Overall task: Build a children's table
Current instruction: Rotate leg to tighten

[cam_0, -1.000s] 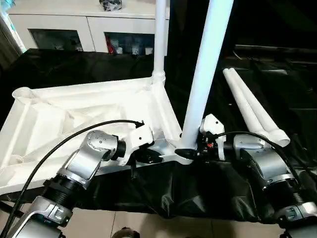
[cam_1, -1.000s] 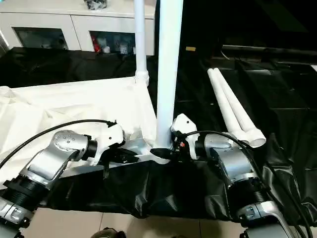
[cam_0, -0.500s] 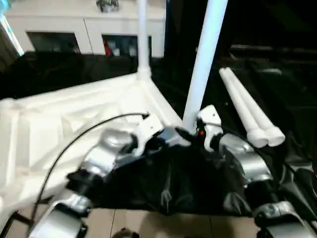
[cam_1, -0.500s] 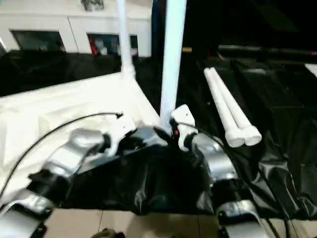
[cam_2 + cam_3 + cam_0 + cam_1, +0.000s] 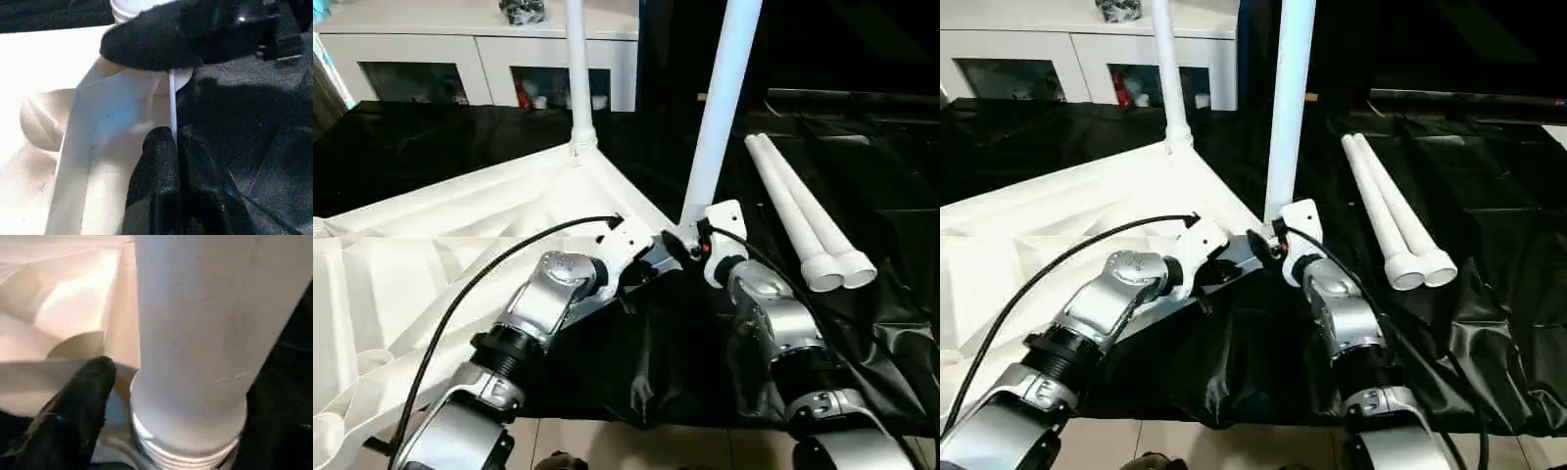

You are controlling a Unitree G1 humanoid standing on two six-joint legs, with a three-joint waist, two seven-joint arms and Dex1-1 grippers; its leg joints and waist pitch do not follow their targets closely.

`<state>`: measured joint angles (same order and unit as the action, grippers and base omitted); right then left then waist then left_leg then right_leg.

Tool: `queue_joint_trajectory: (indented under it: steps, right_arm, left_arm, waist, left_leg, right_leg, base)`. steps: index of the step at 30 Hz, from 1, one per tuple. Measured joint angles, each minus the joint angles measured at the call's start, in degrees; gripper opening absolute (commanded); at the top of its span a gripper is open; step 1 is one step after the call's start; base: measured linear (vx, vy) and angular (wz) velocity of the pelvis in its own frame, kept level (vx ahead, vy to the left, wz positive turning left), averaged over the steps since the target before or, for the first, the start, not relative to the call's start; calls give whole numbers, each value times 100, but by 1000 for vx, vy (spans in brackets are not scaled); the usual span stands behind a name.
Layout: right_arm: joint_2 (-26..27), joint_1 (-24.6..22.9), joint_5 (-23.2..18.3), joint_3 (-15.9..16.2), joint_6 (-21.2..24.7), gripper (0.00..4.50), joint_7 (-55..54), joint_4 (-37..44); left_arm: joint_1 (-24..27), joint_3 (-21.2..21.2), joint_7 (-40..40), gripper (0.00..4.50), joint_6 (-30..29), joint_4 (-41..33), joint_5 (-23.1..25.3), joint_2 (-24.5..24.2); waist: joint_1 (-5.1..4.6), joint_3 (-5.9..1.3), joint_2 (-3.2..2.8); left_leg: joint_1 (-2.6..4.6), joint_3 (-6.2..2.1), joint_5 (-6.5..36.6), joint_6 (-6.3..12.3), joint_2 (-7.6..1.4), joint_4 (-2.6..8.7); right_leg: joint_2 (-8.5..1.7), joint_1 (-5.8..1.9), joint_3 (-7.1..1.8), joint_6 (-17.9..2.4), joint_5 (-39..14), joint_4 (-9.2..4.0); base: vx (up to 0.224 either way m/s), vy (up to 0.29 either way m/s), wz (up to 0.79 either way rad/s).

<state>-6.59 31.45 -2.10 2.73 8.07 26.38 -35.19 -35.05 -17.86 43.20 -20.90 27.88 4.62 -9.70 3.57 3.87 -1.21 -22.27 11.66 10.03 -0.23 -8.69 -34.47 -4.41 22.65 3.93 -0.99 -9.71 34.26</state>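
Your upturned table top (image 5: 431, 255) lies at nine o'clock on the black-draped desk (image 5: 901, 196), and your left end effector (image 5: 173, 147) is pinched tight on its raised rim (image 5: 172, 103). At twelve o'clock, two legs (image 5: 576, 69) stand in the corner sockets; your right end effector (image 5: 690, 245) sits at the nearer leg's (image 5: 720, 108) base, about half open. Two loose legs (image 5: 798, 211) lie together at two o'clock.
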Motion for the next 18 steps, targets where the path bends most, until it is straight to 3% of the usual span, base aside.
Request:
queue_joint_trajectory:
  steps: [10,14,16,18]
  right_arm:
    - [-1097,-385,-21,685,-24,384,2205,781]
    - [-1325,-409,-151,796,-18,384,2859,935]
    - [-1357,-410,-207,798,13,350,3033,979]
    - [-1440,-411,-225,845,36,346,3177,1020]
  left_arm:
    - [433,-182,1243,0,491,-600,-242,-724]
    - [557,-225,1658,0,589,-813,-281,-996]
    - [571,-226,1783,0,611,-854,-281,-1051]
    - [607,-233,1887,0,612,-928,-305,-1128]
  waist:
    - [29,0,0]
    - [18,0,1]
    - [26,1,1]
    - [29,1,1]
  left_leg:
    - [-9,0,0,0,-3,2]
    - [-9,0,0,1,-3,2]
    - [-10,0,0,1,-3,1]
    - [-10,0,0,1,-3,0]
  right_leg:
    - [0,4,3,2,-2,-1]
    - [0,5,3,2,-1,1]
    - [0,5,3,2,-2,2]
    - [0,5,2,2,-2,2]
  base:
    - [0,0,0]
    - [0,0,0]
    - [0,0,0]
    - [0,0,0]
